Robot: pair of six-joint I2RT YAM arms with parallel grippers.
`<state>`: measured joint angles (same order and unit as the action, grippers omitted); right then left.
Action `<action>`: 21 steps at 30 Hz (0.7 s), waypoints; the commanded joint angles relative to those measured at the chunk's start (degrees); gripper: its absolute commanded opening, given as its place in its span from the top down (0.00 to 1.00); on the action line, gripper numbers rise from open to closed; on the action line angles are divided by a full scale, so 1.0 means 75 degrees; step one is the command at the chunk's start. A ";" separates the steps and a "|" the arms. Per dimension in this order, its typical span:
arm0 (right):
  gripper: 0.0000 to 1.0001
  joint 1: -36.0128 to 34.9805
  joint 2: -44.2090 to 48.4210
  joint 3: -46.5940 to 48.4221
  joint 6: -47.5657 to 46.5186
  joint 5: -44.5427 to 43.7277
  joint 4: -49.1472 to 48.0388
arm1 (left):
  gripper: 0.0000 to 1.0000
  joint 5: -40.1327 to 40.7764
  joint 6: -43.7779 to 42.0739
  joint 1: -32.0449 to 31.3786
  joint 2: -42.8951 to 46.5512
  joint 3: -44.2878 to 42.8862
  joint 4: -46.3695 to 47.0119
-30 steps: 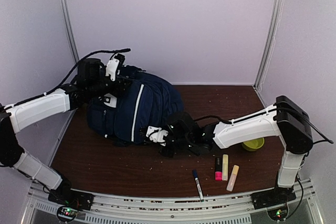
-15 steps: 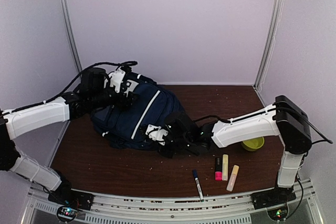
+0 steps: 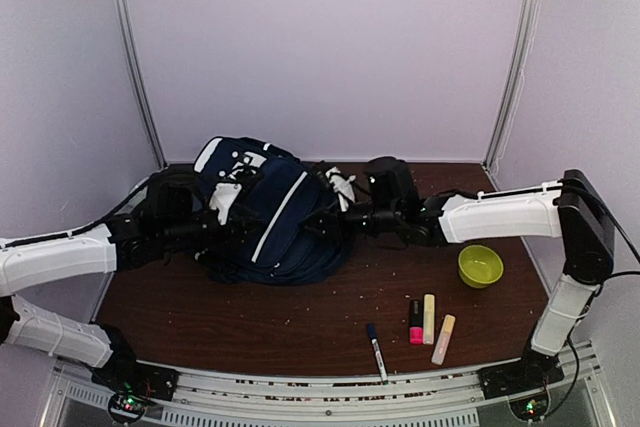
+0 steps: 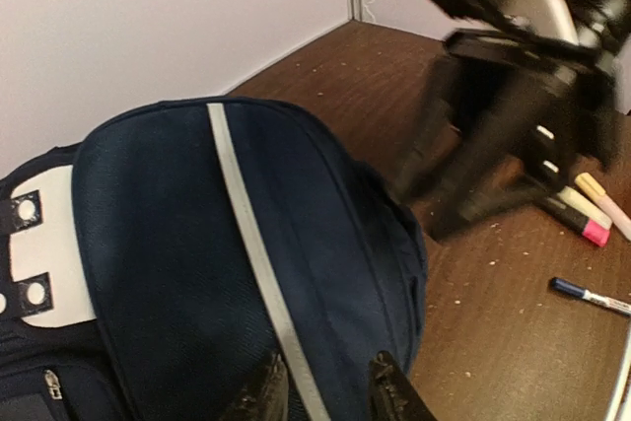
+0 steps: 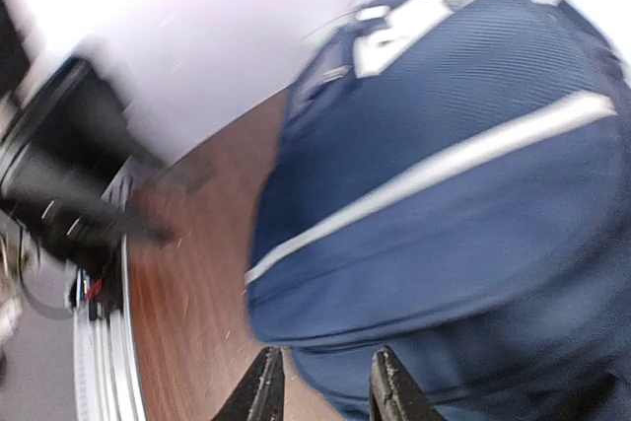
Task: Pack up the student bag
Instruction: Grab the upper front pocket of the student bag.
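The bag (image 3: 272, 219) lies on its side just left of the table's centre, between the two pincers, one at each flank.

The left pincer (image 4: 327, 393) hovers over the bag's left side. Its jaws stand a little apart, with the tips above the navy cloth. A white stripe (image 4: 258, 273) runs up the bag from between them. A white patch (image 4: 41, 253) with eyelets lies to the left of this pincer, at the bag's top end.

The right pincer (image 5: 323, 388) is at the bag's right side, facing the left one across it. Its jaws are partly open and hold nothing. The bag's lower edge and a strip of bare table lie just ahead of the tips. The wrist view is blurred, so finer contact is unclear.

A green bowl (image 3: 480, 265) stands well to the right of the right pincer and nearer the arm bases. Nearer still lie a pink marker (image 3: 415, 321), a yellow marker (image 3: 429, 317) touching it, and a peach marker (image 3: 443, 338) just beside. A blue-capped pen (image 3: 376, 349) lies a little apart from them, on the side nearer the left pincer.
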<state>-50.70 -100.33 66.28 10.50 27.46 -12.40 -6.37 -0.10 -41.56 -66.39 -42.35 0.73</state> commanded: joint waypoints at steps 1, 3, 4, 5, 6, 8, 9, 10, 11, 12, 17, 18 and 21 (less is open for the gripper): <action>0.69 0.0649 -0.0354 0.0197 0.3035 0.0044 -0.0561 | 0.80 -0.0038 0.0471 -0.0240 0.0322 0.0604 0.0430; 0.69 0.0786 -0.0597 0.0289 0.3670 -0.0068 -0.0895 | 0.82 -0.0057 0.0477 -0.0493 0.0485 0.0985 0.0481; 0.69 0.0820 -0.0735 0.0345 0.3955 -0.0085 -0.1088 | 0.83 0.0048 0.0330 -0.0693 0.0526 0.1148 0.0451; 0.69 0.0835 -0.0864 0.0412 0.4194 -0.0076 -0.1357 | 0.83 0.0168 0.0039 -0.0924 0.0525 0.1271 0.0365; 0.69 0.0838 -0.0997 0.0515 0.4453 -0.0041 -0.1503 | 0.81 0.0285 -0.0127 -0.1153 0.0468 0.1355 0.0207; 0.68 0.0831 -0.1274 0.0805 0.4691 0.0097 -0.1580 | 0.76 0.0420 -0.0242 -0.1421 0.0219 0.1378 0.0071; 0.68 0.0827 -0.1407 0.0967 0.4771 0.0183 -0.1545 | 0.73 0.0482 -0.0212 -0.1459 0.0050 0.1407 0.0110; 0.68 0.0831 -0.1500 0.1102 0.4836 0.0229 -0.1528 | 0.71 0.0578 -0.0175 -0.1465 -0.0085 0.1457 0.0230; 0.68 0.0823 -0.1553 0.1131 0.4883 0.0258 -0.1549 | 0.70 0.0694 -0.0136 -0.1466 -0.0231 0.1528 0.0459; 0.68 0.0829 -0.1567 0.1138 0.4921 0.0257 -0.1612 | 0.70 0.0837 -0.0074 -0.1460 -0.0401 0.1679 0.0795; 0.67 0.0804 -0.1464 0.1117 0.4875 0.0264 -0.1698 | 0.69 0.1624 0.0019 -0.1455 -0.1332 0.1731 0.1616; 0.68 0.0797 -0.1444 0.1129 0.4851 0.0258 -0.1698 | 0.67 0.1701 0.0015 -0.1455 -0.1567 0.1625 0.1593; 0.68 0.0752 -0.1451 0.1177 0.4840 0.0243 -0.1678 | 0.63 0.1997 0.0121 -0.1456 -0.2183 0.1367 0.1682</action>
<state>-44.42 -112.12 73.03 46.17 28.73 -22.55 3.70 -0.27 -52.71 -78.59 -29.50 7.99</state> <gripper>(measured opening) 0.322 0.359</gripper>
